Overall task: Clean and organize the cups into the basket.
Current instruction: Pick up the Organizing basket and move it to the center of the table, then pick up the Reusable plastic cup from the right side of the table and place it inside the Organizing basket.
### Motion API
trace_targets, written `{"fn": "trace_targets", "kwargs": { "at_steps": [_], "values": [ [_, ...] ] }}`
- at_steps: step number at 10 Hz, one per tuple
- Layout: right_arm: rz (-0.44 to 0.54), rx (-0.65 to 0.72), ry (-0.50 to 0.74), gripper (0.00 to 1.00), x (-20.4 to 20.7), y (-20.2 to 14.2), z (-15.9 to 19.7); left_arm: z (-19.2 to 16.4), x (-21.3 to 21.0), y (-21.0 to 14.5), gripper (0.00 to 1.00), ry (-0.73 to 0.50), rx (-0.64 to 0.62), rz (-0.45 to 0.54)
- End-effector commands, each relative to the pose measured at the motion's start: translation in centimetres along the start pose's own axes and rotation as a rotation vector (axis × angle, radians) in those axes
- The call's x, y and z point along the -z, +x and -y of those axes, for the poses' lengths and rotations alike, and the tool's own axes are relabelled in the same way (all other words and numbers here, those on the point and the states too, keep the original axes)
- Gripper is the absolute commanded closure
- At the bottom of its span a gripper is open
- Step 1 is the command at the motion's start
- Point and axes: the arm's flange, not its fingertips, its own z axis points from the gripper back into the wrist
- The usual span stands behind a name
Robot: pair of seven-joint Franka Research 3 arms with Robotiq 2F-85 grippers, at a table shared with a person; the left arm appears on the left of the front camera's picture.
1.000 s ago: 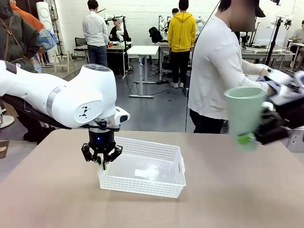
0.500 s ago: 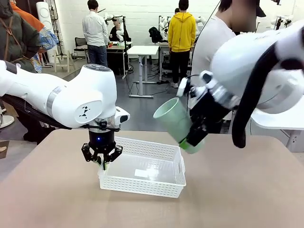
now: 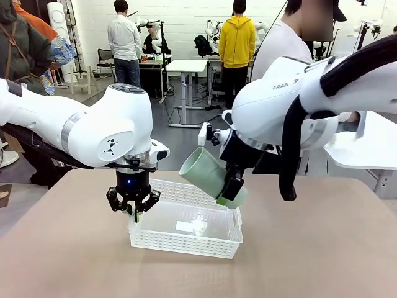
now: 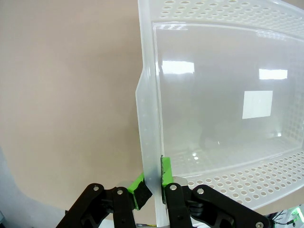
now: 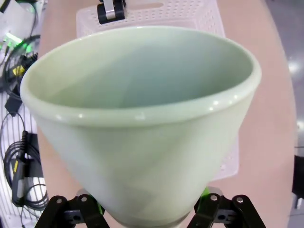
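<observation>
The white lattice basket [image 3: 205, 239] lies on the table's middle, with nothing inside it. My left gripper [image 3: 133, 210] is shut on its left wall, green pads [image 4: 165, 172] pinching the thin rim [image 4: 148, 118] from both sides. My right gripper [image 3: 230, 190] is shut on the base of a pale mint green cup [image 3: 205, 171]. That cup hangs tilted above the basket's far right corner, mouth up and to the left. In the right wrist view the cup [image 5: 142, 118] looms large between my right gripper's [image 5: 148, 209] fingers, with the basket [image 5: 190, 14] beyond it.
A person in a white top [image 3: 279, 56] stands at the far side behind my right arm. A white side table [image 3: 366, 152] sits at the right. Bare tan tabletop [image 3: 310, 248] spreads around the basket. Cables [image 5: 16, 156] lie off the table's edge.
My right arm swung in from the far right with the mint green cup, tipping it over, and now holds it above the basket. The left gripper and basket stayed put.
</observation>
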Motion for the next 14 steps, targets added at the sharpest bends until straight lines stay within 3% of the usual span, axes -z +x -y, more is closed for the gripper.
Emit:
{"fn": "trace_targets", "kwargs": {
  "at_steps": [1, 7, 12, 13, 14],
  "values": [
    [-0.015, -0.017, -0.007, 0.20, 1.4, 0.7, 1.3, 0.4, -0.2, -0.1, 1.00, 0.001, -0.022, 0.005],
    [-0.090, -0.082, 0.061, 0.20, 8.6, -1.0, 2.0, 0.4, -0.2, -0.1, 1.00, 0.001, -0.022, 0.005],
    [-0.127, -0.095, 0.111, 0.20, 11.4, -1.4, 1.9, 0.4, -0.2, -0.1, 1.00, 0.001, -0.022, 0.005],
    [-0.123, -0.087, 0.117, 0.03, 11.4, -1.3, 1.9, 0.4, -0.2, -0.1, 1.00, 0.001, -0.022, 0.005],
    [-0.117, -0.090, 0.117, 0.00, 11.0, -1.3, 1.6, 0.4, -0.2, -0.1, 1.00, 0.001, -0.022, 0.005]
  ]
}}
